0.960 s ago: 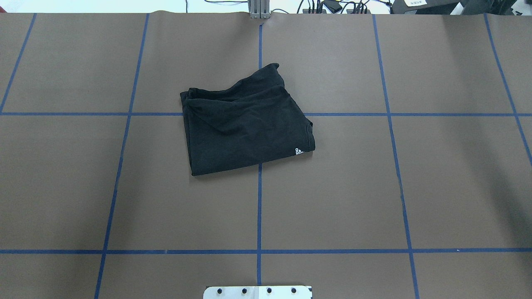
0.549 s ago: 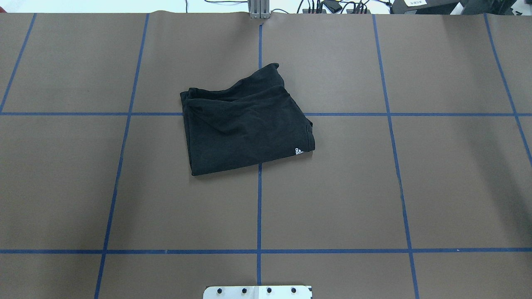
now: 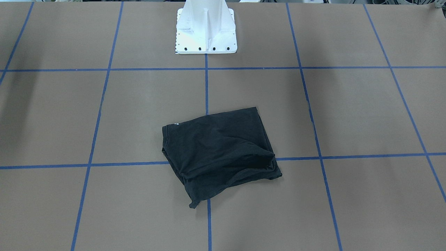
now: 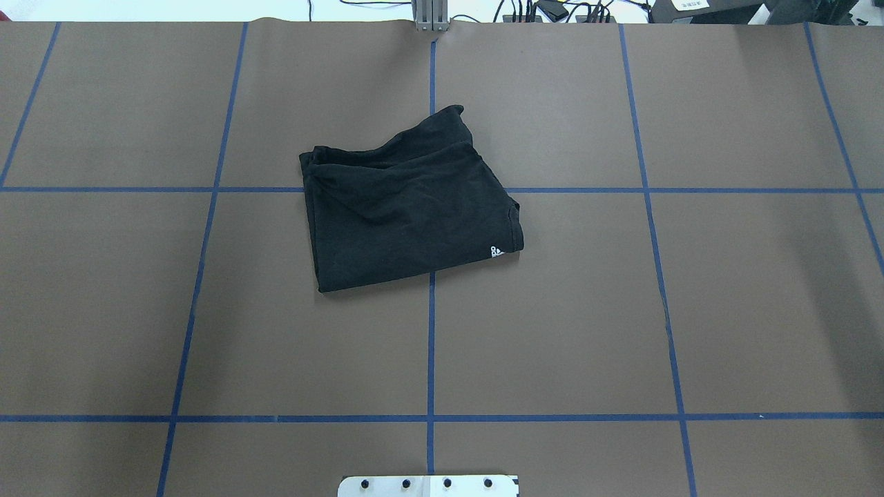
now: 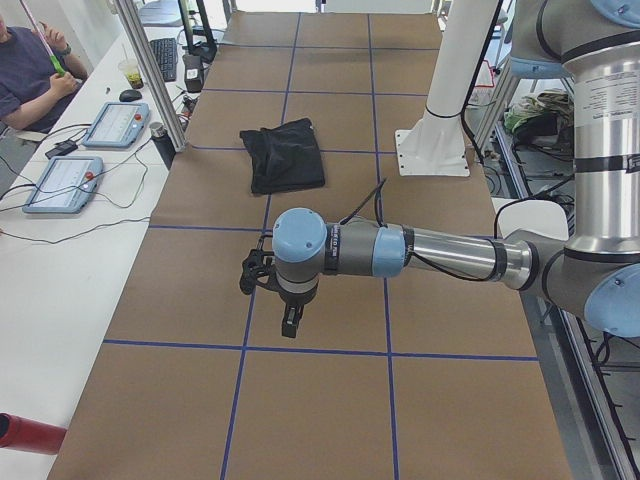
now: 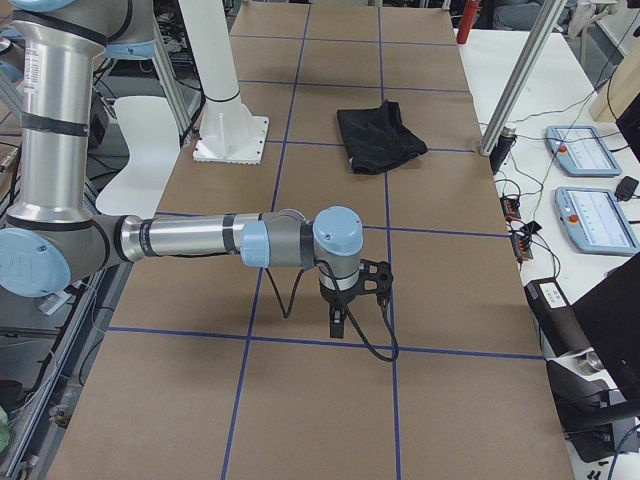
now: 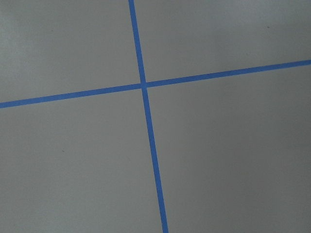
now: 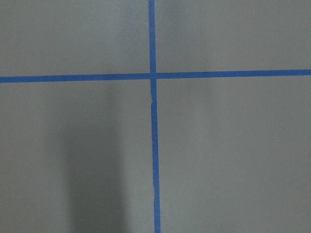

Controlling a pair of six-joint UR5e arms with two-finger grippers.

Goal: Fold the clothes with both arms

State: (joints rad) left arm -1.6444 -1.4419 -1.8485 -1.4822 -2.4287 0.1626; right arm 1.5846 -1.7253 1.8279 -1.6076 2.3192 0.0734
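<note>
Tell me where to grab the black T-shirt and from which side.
Probably the far corner flap of the black T-shirt: it juts past the stacked layers. Come down from above on the far side, jaws across it; the near folded edge lies flat on the table.

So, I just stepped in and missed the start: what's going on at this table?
A black T-shirt lies roughly folded near the middle of the table, with nothing touching it. The left gripper and the right gripper hang over bare paper towards opposite ends, well away from the shirt. Whether either is open cannot be told.
</note>
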